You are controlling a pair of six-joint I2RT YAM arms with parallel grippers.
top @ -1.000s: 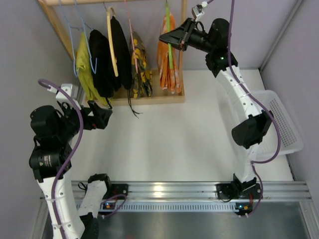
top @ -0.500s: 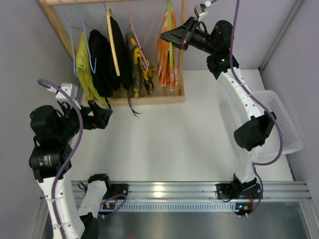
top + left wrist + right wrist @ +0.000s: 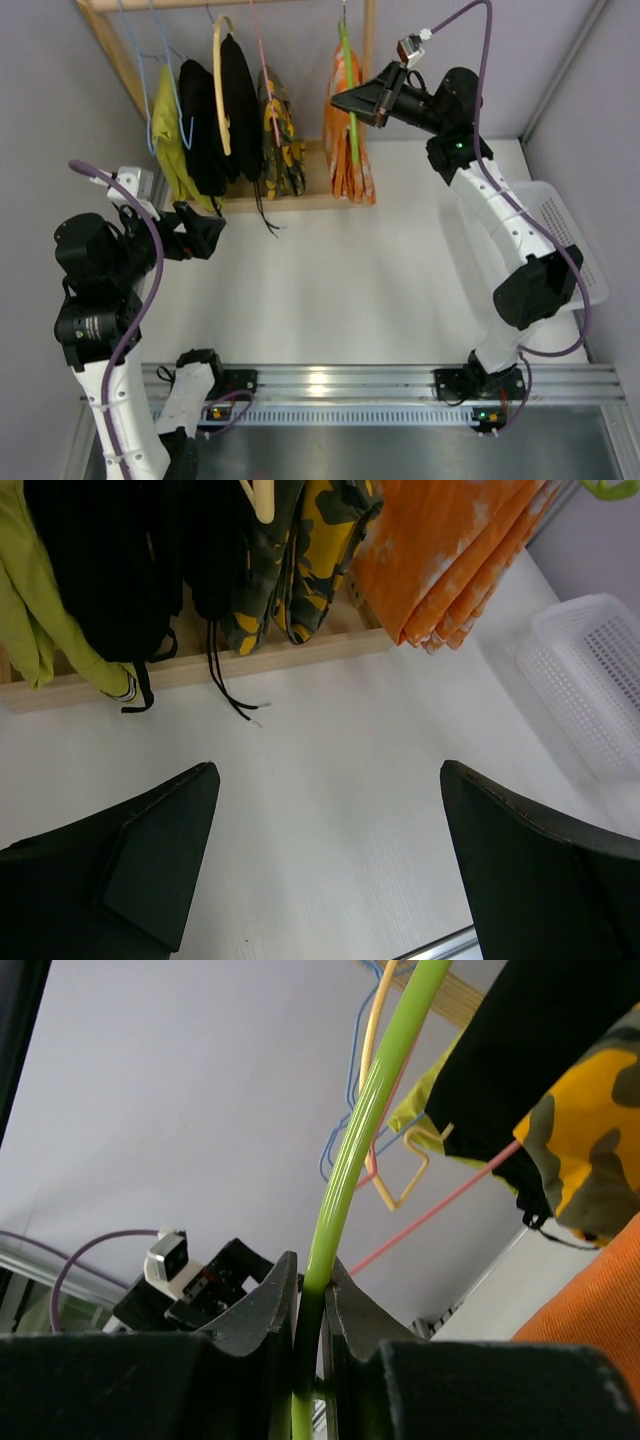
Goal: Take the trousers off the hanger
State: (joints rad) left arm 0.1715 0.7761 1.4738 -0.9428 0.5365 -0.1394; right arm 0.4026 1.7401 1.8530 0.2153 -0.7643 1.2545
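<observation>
One change: trousers (image 3: 362, 170) on hanger (image 3: 348, 70) now swung right, across rack post (image 3: 369, 25); you likely start pulling hanger away. Your right end effector (image 3: 310, 1275) clamped on hanger; left end effector (image 3: 330, 860) fingers apart, idle above bench (image 3: 350, 290).

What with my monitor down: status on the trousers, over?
Right gripper jaws shut on hanger. Left gripper open, empty. Trousers still on hanger. Camouflage garment hangs alongside.

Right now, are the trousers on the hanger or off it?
On. The trousers hang draped from the hanger, which the right gripper is shut on.
</observation>
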